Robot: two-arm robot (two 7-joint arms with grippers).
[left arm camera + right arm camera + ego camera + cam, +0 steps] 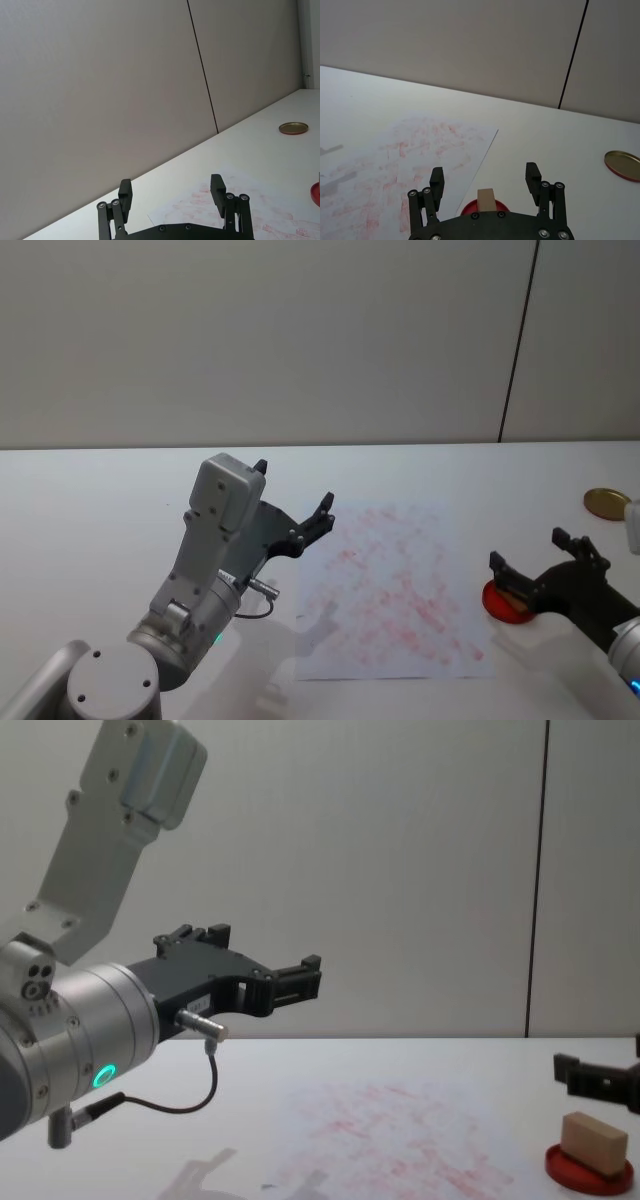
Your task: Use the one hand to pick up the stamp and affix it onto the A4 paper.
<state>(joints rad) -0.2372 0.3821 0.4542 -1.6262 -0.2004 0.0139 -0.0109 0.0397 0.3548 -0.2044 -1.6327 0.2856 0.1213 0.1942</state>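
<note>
Right gripper [528, 550] open, clear of the stamp [593, 1142], which sits on the red ink pad [575, 1173] beside the A4 paper [390, 590]. Chest view catches its long side running across; right wrist view, just 1 end. Left gripper [295, 488] raised, open.

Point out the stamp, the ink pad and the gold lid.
stamp [592, 1148], chest view, side face.
ink pad [590, 1184], chest view, front rim.
gold lid [607, 503], head view, centre.

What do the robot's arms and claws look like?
The left gripper and right gripper are black, angular plastic with two fingers and small silver screws. The left arm is silver-grey with boxy and round sections, a green ring light and a thin black cable looping from a silver plug. The right arm is silver too.
</note>
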